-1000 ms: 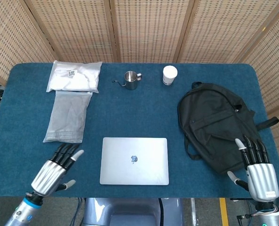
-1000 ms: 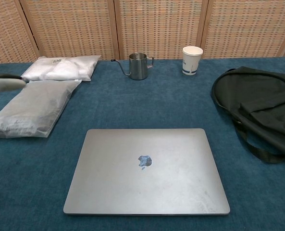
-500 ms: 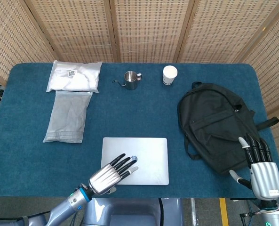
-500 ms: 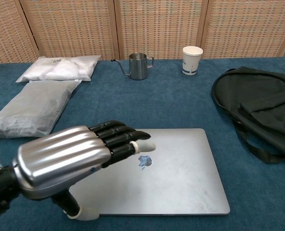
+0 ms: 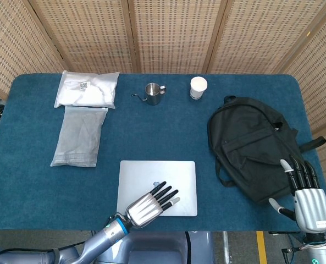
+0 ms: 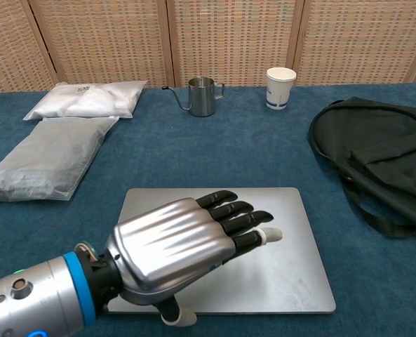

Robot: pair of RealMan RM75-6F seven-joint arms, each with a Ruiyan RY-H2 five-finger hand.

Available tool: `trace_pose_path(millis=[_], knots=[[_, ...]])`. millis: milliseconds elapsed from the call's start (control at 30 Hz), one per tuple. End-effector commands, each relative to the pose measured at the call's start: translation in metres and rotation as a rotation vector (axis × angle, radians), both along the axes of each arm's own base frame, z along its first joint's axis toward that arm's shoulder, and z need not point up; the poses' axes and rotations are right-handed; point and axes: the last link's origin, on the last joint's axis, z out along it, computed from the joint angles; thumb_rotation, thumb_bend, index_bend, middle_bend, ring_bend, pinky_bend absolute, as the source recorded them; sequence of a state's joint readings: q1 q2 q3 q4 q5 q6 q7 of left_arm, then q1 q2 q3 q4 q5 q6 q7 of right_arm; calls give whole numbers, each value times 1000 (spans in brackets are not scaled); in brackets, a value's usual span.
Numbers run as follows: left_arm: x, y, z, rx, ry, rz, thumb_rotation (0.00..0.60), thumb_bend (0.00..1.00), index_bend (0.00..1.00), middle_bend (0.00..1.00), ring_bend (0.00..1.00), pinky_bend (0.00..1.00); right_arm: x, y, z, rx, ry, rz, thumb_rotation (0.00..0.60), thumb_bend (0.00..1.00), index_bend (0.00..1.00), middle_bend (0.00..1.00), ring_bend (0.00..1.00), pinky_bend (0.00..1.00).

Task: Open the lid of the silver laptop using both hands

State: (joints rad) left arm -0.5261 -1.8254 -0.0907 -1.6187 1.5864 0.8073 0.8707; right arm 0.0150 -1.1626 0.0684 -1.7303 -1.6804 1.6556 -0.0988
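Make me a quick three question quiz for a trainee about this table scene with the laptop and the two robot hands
1. True or false: the lid of the flat silver laptop is already raised.
2. Which hand is over the laptop? A) left hand B) right hand C) both
3. Fill in: the white paper cup stands to the right of the small steel ______ at the table's far edge.

Key
1. False: it lies closed and flat.
2. A: the left hand's fingers are spread above the lid; the right hand is off by the black fabric backpack.
3. Pitcher.
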Motion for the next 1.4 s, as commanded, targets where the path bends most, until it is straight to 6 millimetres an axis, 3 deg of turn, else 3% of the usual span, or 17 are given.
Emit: trace_pose_path(millis=[33,533,767,933,1233,1400], knots=[[8,0,-11,11,22,-1,600,0,0,0,0,0,0,0,1,1,-2,2,600,2,19,0,0,0],[22,3,-27,26,43,24,600,35,0,0,0,0,-3,-2,5,-2,-26,-9,600,2,19,0,0,0],[26,4,-30,40,53,22,600,150,0,0,0,0,-4,-2,6,-2,-32,-10,600,2,20,0,0,0],[27,4,-30,43,50,27,600,356,0,0,0,0,-4,-2,6,0,-36,-10,600,2,19,0,0,0],[25,9,-23,69,43,30,600,491,0,0,0,0,-4,-2,6,5,-38,-10,600,25,19,0,0,0],[25,14,-17,93,29,36,600,512,0,0,0,0,-3,-2,5,7,-36,-9,600,27,19,0,0,0]])
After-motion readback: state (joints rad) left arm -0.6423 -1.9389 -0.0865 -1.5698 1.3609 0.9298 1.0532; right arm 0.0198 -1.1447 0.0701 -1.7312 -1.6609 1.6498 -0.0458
